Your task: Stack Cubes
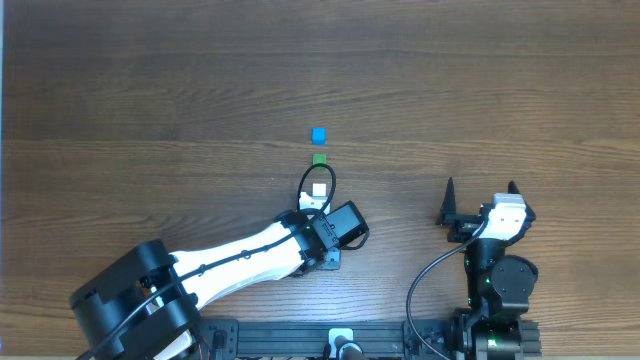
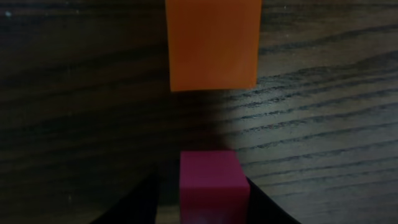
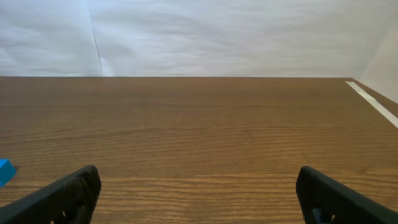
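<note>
A green cube point(image 1: 319, 159) lies on the wooden table near the middle, and a blue cube point(image 1: 318, 135) lies just beyond it with a small gap between them. My left gripper point(image 1: 318, 178) is low over a pink cube and closing. Its fingers straddle the cube: one fingertip is touching or nearly touching a side, and the other stands a little off. An orange cube lies straight ahead of the fingers. My right gripper point(image 1: 480, 196) rests open at the right, near its base, holding nothing. It stands wide point(image 3: 199, 199), with the blue cube point(image 3: 5, 172) far off to its side.
The wooden table point(image 1: 150, 100) is bare around the cubes. A white wall point(image 3: 217, 37) rises behind the table's far edge, and a pale tape strip point(image 3: 373, 102) runs along one side.
</note>
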